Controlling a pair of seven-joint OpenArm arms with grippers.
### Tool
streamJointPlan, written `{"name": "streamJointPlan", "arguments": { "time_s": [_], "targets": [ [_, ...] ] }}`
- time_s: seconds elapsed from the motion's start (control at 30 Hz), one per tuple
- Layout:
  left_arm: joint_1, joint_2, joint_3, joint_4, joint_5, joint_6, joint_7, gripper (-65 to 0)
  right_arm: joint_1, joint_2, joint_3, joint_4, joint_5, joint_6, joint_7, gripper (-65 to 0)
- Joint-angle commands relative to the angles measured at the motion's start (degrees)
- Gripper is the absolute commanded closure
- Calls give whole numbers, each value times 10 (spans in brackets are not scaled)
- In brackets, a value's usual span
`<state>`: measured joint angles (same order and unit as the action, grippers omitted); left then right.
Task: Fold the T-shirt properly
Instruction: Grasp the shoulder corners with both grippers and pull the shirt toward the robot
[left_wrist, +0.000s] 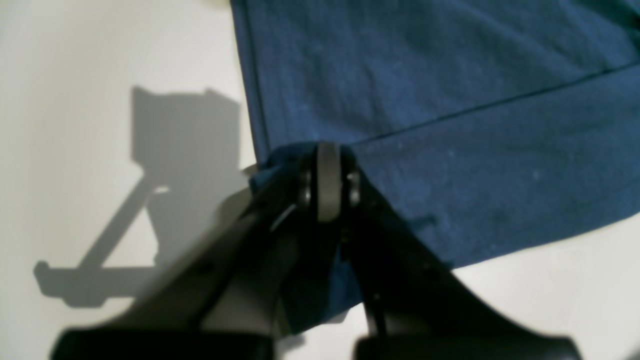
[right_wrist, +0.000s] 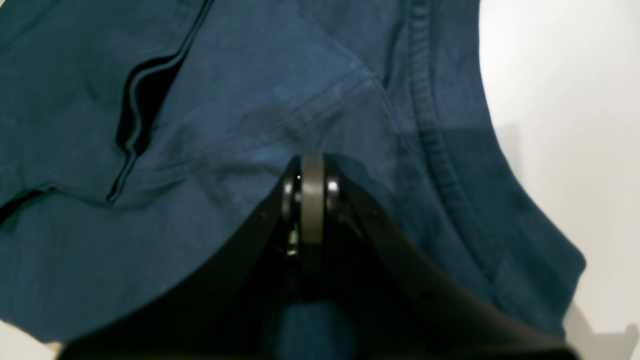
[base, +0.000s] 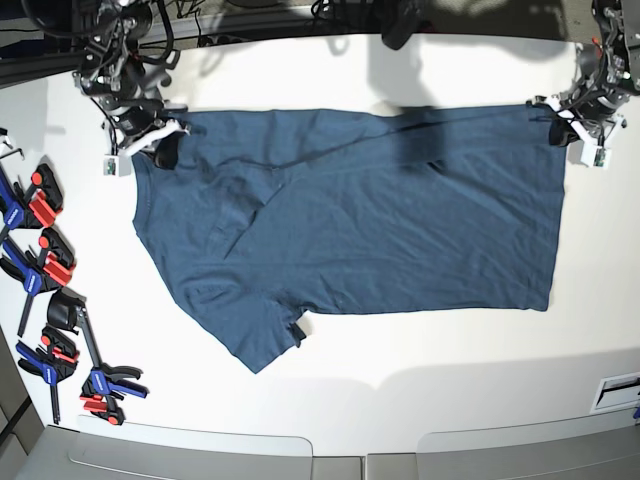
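The dark teal-blue T-shirt (base: 380, 230) lies spread on the white table (base: 420, 390), collar to the left and hem to the right. One sleeve (base: 255, 340) points toward the front edge. The far side looks folded inward. My left gripper (base: 560, 122) is at the far right corner; the left wrist view shows it (left_wrist: 328, 155) shut on the shirt's hem corner (left_wrist: 450, 75). My right gripper (base: 158, 150) is at the far left corner; the right wrist view shows it (right_wrist: 312, 162) shut on shoulder fabric (right_wrist: 225, 100) beside the ribbed collar (right_wrist: 435, 140).
Several blue and red clamps (base: 45, 270) lie along the table's left edge. Cables and arm bases (base: 330, 15) sit at the back. A white label (base: 618, 390) is at the front right. Bare table shows in front of the shirt.
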<state>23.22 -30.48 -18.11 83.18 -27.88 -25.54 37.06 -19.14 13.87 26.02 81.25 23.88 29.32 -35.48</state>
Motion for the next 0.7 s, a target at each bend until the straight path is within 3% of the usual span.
{"name": "streamJointPlan", "arguments": {
  "time_s": [0.0, 0.67],
  "targets": [
    [16, -7, -1, -3, 28, 7, 49, 0, -20, 2, -1, -5, -39, -8, -59, 0],
    [90, -7, -3, -2, 28, 7, 56, 0, -88, 23, 9, 4, -38, -7, -73, 0]
  ]
}}
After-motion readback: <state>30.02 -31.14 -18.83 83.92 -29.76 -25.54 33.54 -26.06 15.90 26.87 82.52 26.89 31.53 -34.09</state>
